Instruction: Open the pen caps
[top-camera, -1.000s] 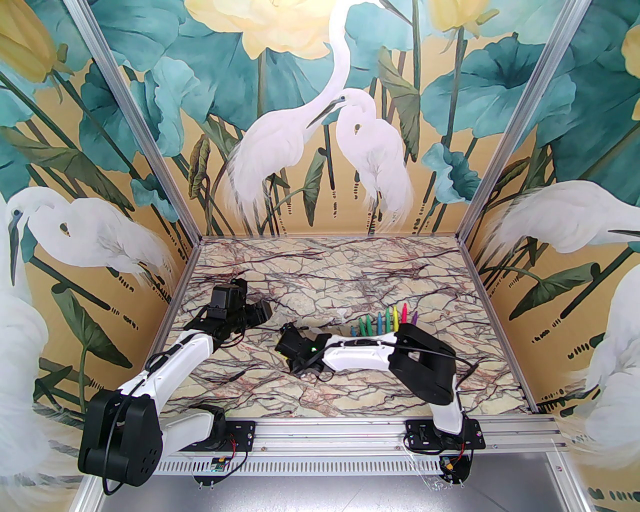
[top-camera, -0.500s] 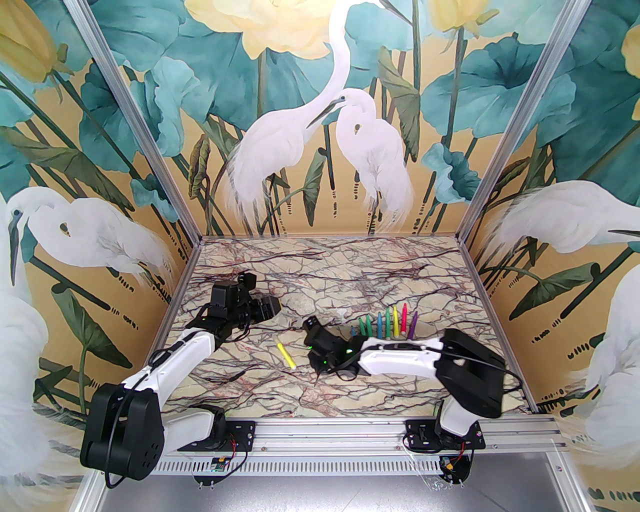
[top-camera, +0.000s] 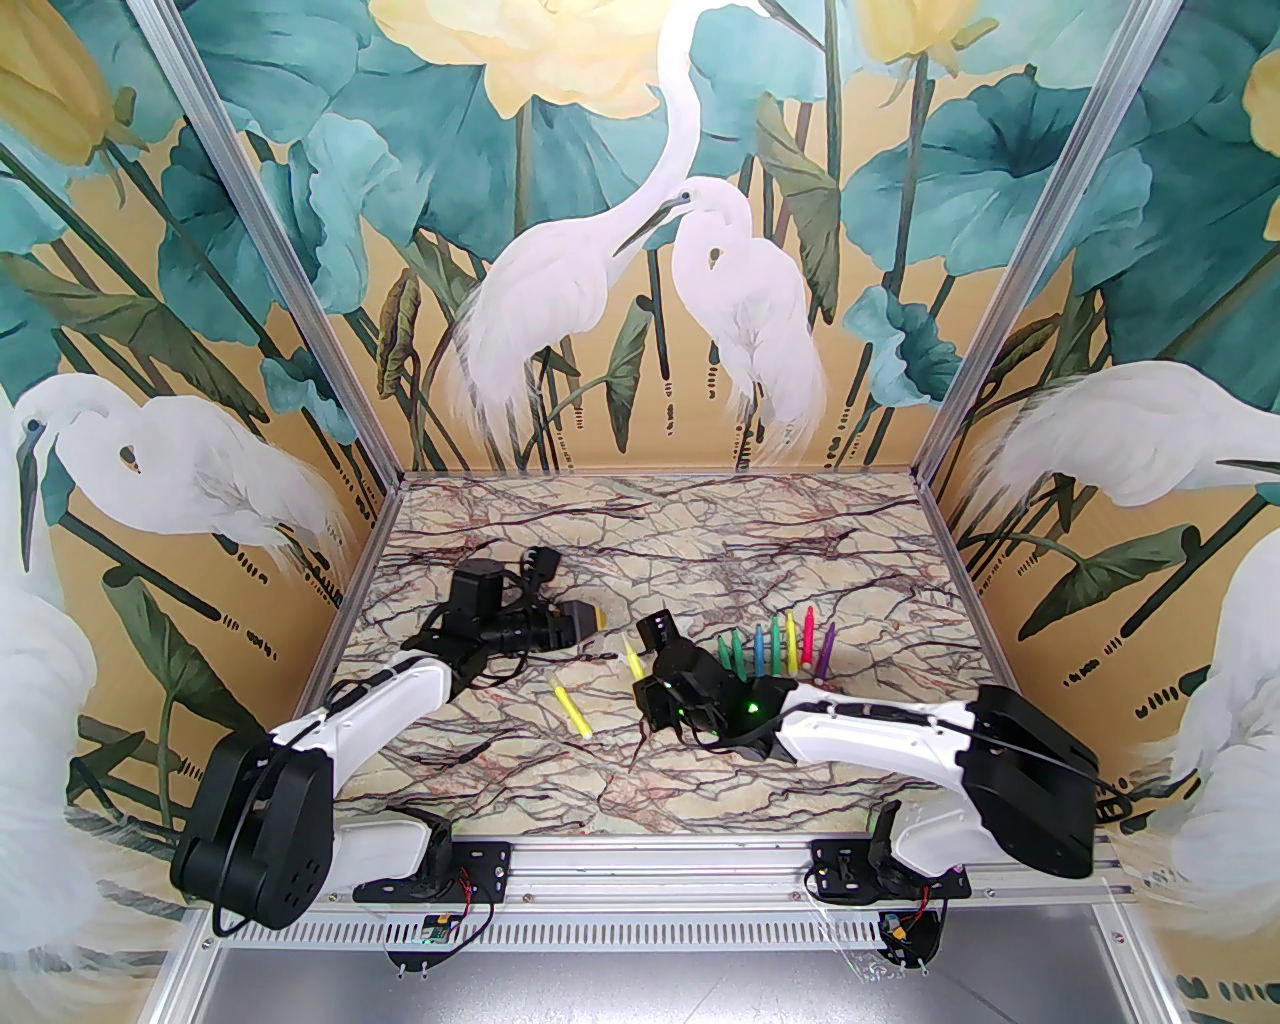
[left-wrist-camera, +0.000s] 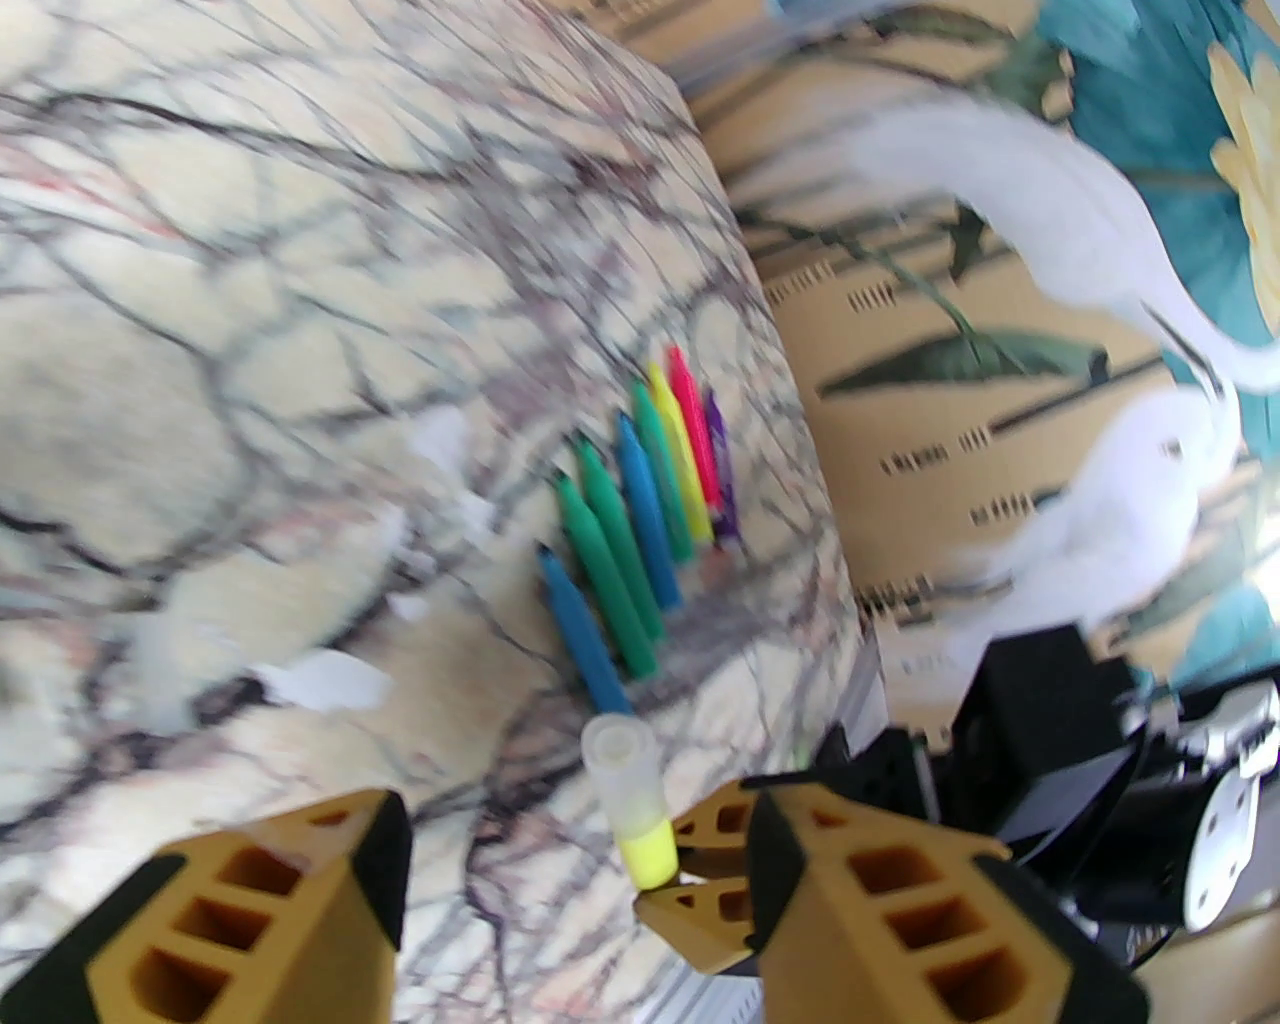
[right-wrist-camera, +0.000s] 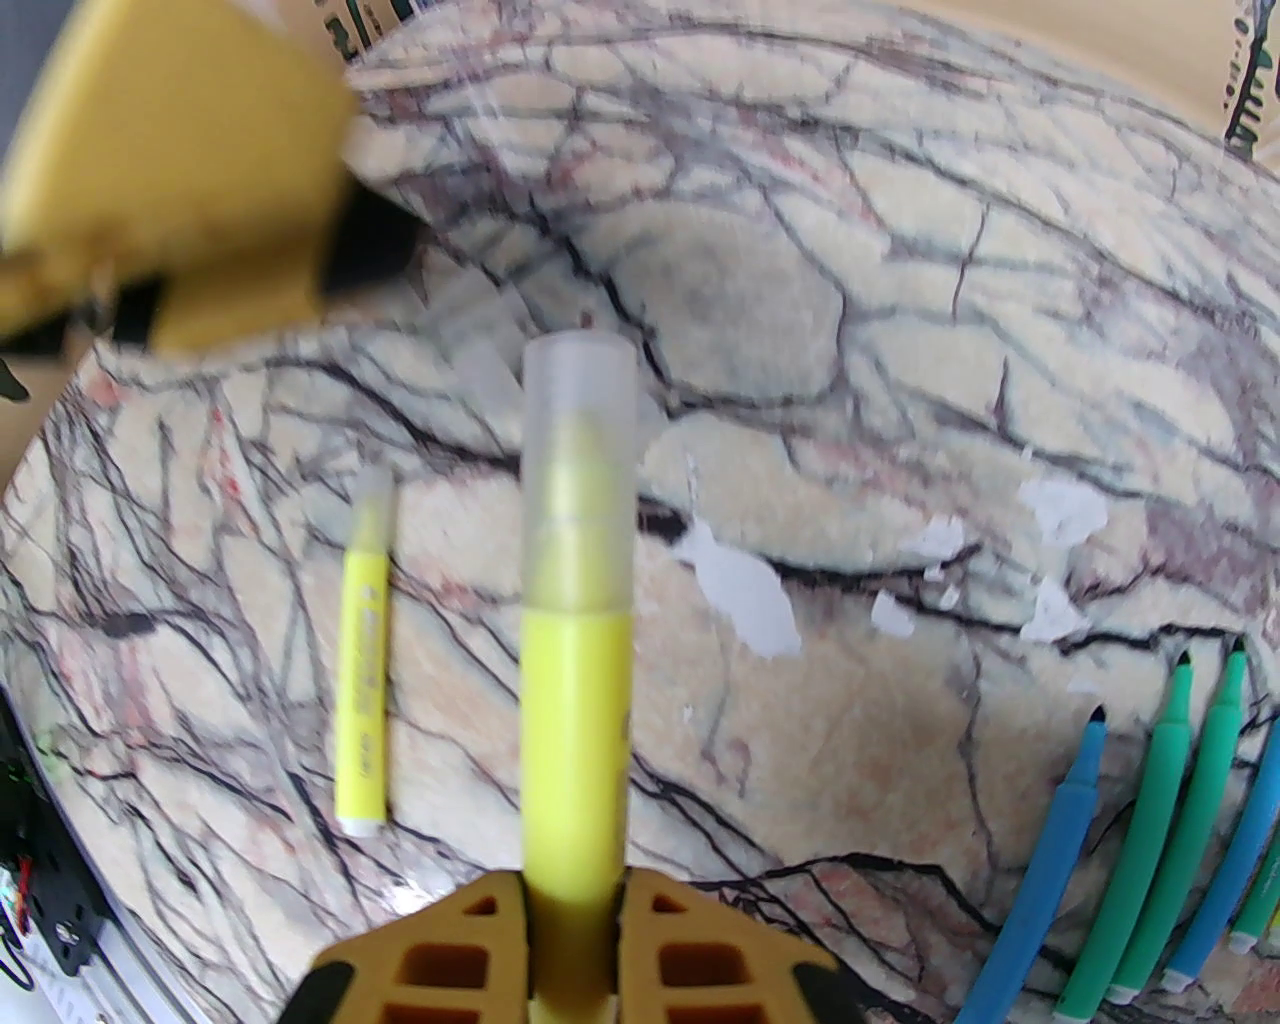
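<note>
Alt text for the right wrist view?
The right gripper is shut on a yellow pen whose clear cap is on. A second capped yellow pen lies on the table at left; uncapped blue and green pens lie lower right.

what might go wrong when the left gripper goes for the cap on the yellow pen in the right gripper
1. The cap sits off-centre, close to one finger of the open left gripper; closing may knock the yellow pen sideways or catch its body instead.
2. The right gripper pinches only the pen's butt end, so a pull on the cap might slide or pivot the pen out.
</note>
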